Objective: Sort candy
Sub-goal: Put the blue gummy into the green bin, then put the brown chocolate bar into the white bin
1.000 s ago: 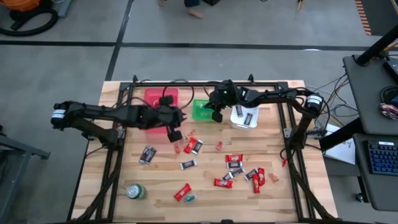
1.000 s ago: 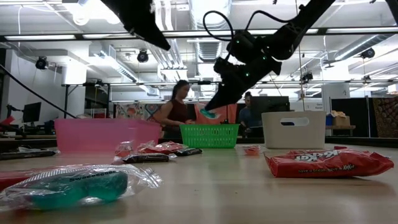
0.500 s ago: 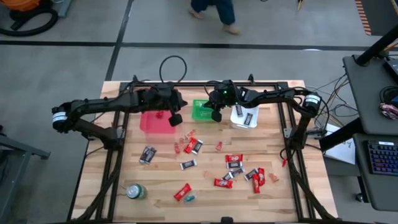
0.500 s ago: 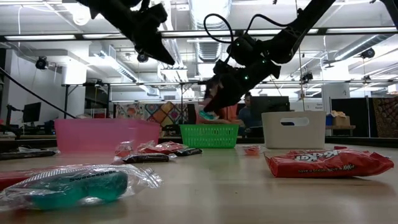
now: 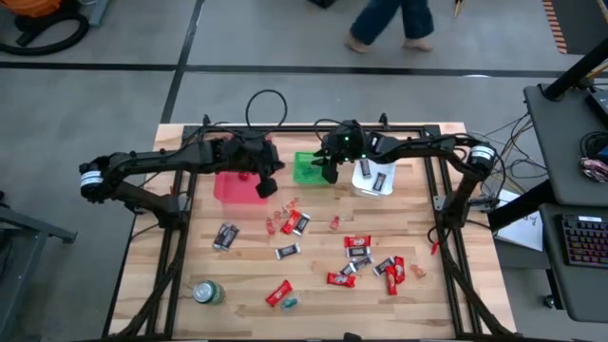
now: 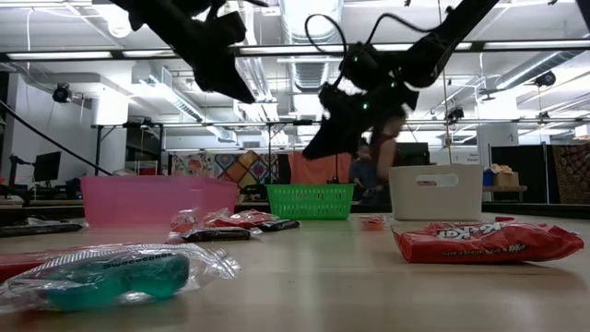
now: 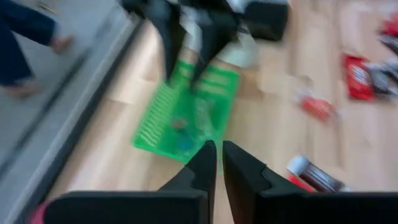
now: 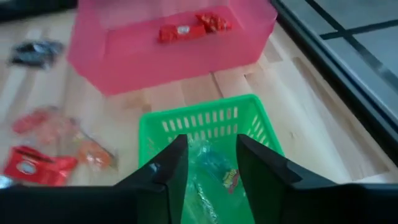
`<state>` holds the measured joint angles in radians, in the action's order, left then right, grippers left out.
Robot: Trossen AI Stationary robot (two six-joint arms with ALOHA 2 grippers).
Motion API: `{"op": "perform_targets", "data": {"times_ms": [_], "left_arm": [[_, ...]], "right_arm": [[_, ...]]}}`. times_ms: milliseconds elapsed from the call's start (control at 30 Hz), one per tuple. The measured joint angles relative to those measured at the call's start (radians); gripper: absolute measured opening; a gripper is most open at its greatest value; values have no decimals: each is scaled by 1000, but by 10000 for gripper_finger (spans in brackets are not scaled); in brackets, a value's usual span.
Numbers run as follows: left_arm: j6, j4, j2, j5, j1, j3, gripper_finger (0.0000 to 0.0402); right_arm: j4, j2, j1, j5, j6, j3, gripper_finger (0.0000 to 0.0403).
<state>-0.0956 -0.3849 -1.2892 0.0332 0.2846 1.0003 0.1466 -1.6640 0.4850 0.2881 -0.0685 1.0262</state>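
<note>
Candy (image 5: pixel 361 256) in red and dark wrappers lies scattered over the wooden table. My right gripper (image 8: pixel 209 140) stands open above the green basket (image 8: pixel 205 124). A teal candy (image 8: pixel 204 163) and another small one (image 8: pixel 231 178) lie on the basket's floor. My left gripper (image 5: pixel 270 184) hangs shut over the right rim of the pink bin (image 5: pixel 237 179). In the left wrist view I see nothing between its fingers (image 7: pixel 217 149). Red candies (image 8: pixel 186 28) lie in the pink bin.
A white bin (image 5: pixel 373 180) with dark candy stands right of the green basket. A round green can (image 5: pixel 207 293) stands near the front left. A black frame (image 5: pixel 313 128) runs around the table. A person (image 5: pixel 389 19) walks past the far edge.
My left gripper has moved slightly toward the far edge, by the pink bin's right rim. My right gripper has stayed over the green basket. The teal candy that hung at its fingertips is gone from them.
</note>
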Motion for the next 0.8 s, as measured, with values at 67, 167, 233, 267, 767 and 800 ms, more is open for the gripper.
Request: {"op": "perform_targets", "data": {"times_ms": [67,167,233,267,767,800], "left_arm": [[4,-54,0,-21,-8,18,25],[49,-135,1,-22,-23,37,47],[94,-203,0,-20,-38,47,65],[119,-229,0,-21,-47,52,75],[743,-696,-101,-53,-250,52,185],[782,-715,-112,-53,-263,52,185]], "right_arm": [[-63,44,-2,0,16,1,140],[-178,113,-14,0,53,1,143],[-249,162,-26,1,85,1,142],[-283,185,-34,1,107,1,140],[-466,376,-195,1,120,1,127],[-465,375,-198,0,120,1,127]]}}
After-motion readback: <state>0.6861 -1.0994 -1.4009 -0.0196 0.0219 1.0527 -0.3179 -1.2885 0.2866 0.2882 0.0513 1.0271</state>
